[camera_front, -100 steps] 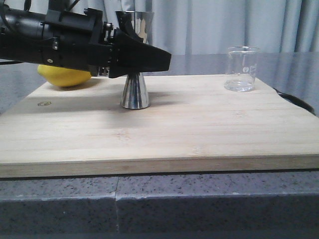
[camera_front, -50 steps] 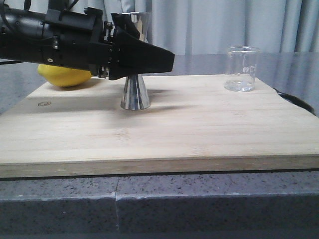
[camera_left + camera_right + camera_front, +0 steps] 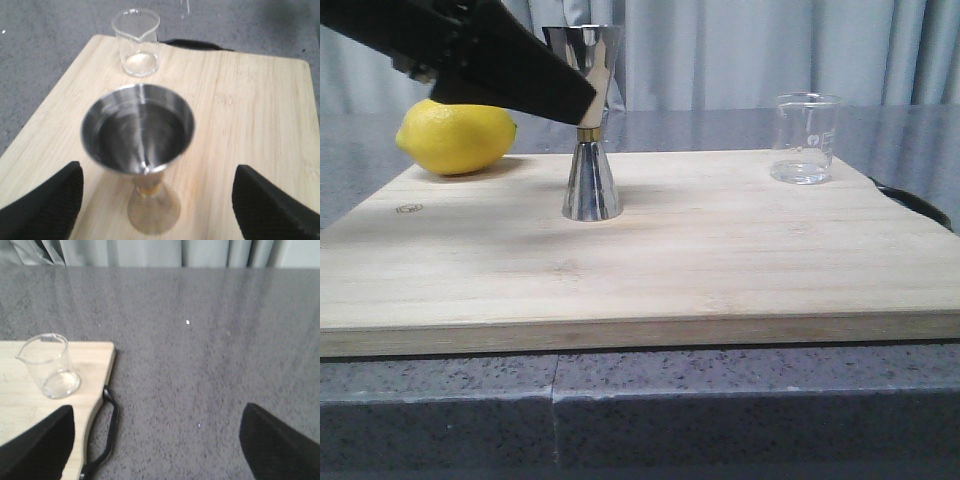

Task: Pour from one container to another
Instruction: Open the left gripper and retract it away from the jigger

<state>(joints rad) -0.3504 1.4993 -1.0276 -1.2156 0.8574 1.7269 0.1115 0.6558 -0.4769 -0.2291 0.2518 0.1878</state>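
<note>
Left fingers (image 3: 157,200) hang spread wide, gripping nothing, above and either side of the jigger (image 3: 588,120) left of centre on the board, the beaker (image 3: 805,138) upright far right with the right fingers (image 3: 155,440) open nearby, so grasping the beaker looks next.

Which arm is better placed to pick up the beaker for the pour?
Right, probably. The right gripper is open near the beaker at the board's right end; the left gripper is open astride the jigger, farther off.
</note>
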